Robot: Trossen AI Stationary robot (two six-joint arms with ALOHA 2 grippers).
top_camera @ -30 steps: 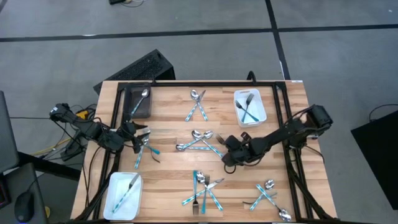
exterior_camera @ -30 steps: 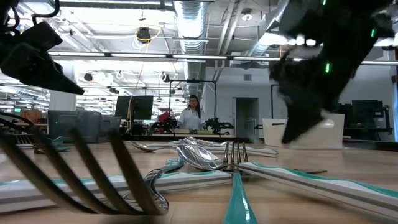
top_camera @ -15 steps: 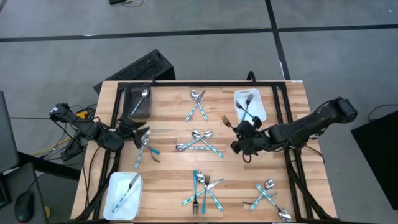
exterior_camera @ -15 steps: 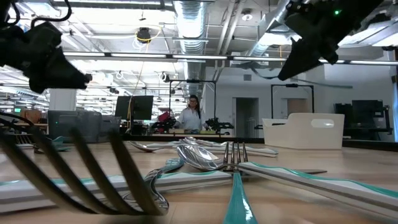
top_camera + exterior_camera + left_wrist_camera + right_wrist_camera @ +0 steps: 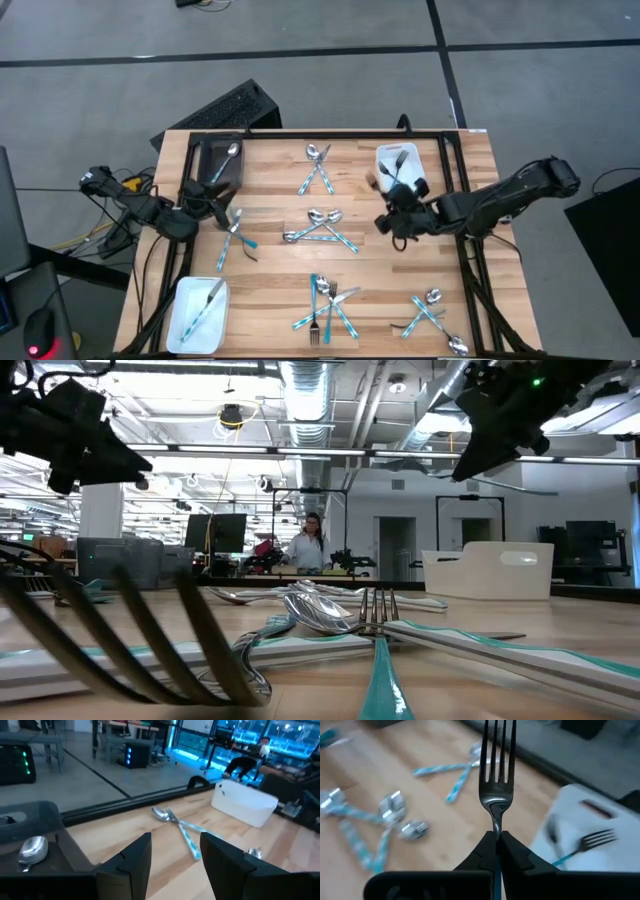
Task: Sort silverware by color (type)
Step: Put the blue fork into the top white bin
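Teal-handled silverware lies in small piles on the wooden table: a middle pile [image 5: 322,228], a far pile [image 5: 318,168], a near pile [image 5: 325,305], a near-right pile [image 5: 432,312] and a left pile [image 5: 233,240]. My right gripper [image 5: 388,203] hangs above the table beside the far-right white tray [image 5: 418,185], shut on a fork [image 5: 496,765]. My left gripper [image 5: 218,203] stands open near the dark grey bin [image 5: 205,152], nothing between its fingers [image 5: 134,862]. My right gripper pinches the fork between its two fingers [image 5: 482,851] at the top of its teal handle, just behind the neck [image 5: 496,827]. The fork lies along the fingers, its tines sticking out past the fingertips. It is lifted clear of the table.
The far-right tray holds forks [image 5: 590,840]. The bin holds a spoon [image 5: 32,850]. A second white tray [image 5: 183,335] at the near left holds a knife [image 5: 205,305]. A black frame rail [image 5: 460,170] runs along the table's sides.
My right gripper has risen from beside the middle pile with the fork, lifting it clear, and has gone toward the far-right tray. My left gripper has rolled at the wrist while staying by the bin.
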